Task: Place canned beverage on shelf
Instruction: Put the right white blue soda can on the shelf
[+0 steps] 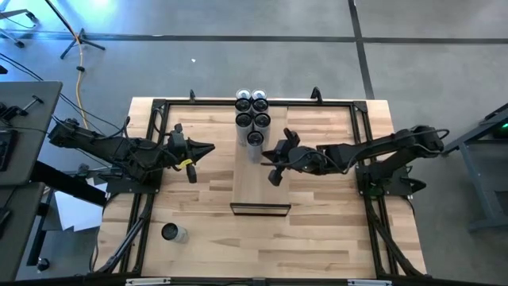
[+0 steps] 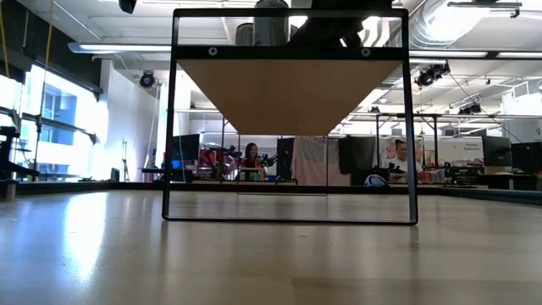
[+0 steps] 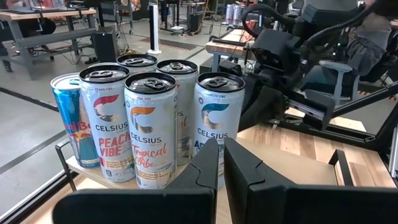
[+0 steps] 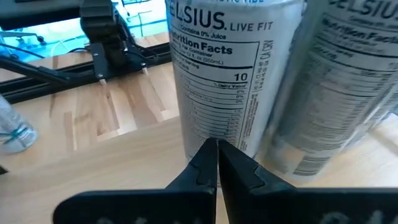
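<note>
both grippers pressed together empty, seven cans point(image 1: 254, 119) crowd the light wood shelf point(image 1: 259, 187) on a butcher-block table point(image 1: 317, 230) in a workshop.

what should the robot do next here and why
Probably swing the left gripper toward the loose can lying near the table's front left corner, opening its fingers on the way. Seven cans already stand at the shelf's far end. Both grippers are shut and empty, the right gripper just beside the nearest standing can.
</note>
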### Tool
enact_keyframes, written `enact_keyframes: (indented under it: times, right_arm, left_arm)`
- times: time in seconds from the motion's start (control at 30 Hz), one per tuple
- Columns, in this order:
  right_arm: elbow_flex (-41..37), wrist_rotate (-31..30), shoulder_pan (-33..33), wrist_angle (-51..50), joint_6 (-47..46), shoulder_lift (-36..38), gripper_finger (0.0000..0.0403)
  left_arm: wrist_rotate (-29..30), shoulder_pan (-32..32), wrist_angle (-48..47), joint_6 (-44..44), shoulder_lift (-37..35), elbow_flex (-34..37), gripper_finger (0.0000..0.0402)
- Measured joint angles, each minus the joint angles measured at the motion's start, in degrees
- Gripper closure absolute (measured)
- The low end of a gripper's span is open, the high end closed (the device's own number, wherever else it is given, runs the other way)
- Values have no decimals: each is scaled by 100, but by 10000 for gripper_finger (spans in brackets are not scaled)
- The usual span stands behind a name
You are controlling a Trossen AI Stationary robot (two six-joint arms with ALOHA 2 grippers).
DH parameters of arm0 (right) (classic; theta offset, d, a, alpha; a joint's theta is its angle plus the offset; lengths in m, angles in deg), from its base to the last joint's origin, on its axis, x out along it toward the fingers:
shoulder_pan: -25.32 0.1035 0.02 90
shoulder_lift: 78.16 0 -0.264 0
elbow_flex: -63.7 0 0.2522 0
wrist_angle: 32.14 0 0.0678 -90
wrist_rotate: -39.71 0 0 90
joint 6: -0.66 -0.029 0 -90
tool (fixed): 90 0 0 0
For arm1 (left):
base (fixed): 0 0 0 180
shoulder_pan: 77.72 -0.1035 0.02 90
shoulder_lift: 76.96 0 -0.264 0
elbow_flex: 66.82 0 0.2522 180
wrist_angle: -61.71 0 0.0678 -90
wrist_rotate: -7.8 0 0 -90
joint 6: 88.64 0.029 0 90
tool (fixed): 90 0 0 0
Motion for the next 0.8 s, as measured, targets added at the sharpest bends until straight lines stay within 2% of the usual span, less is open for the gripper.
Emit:
enact_keyframes:
  times: [0.17,0.4,0.8]
  right_arm:
    - [0,15,-177,17,47,0,403]
    - [0,460,-312,97,46,2,403]
    - [0,556,-312,674,195,-286,403]
  left_arm:
    - [0,0,-1,-2,0,0,401]
    - [0,0,0,-7,0,2,402]
    - [0,0,3,-2,-1,0,402]
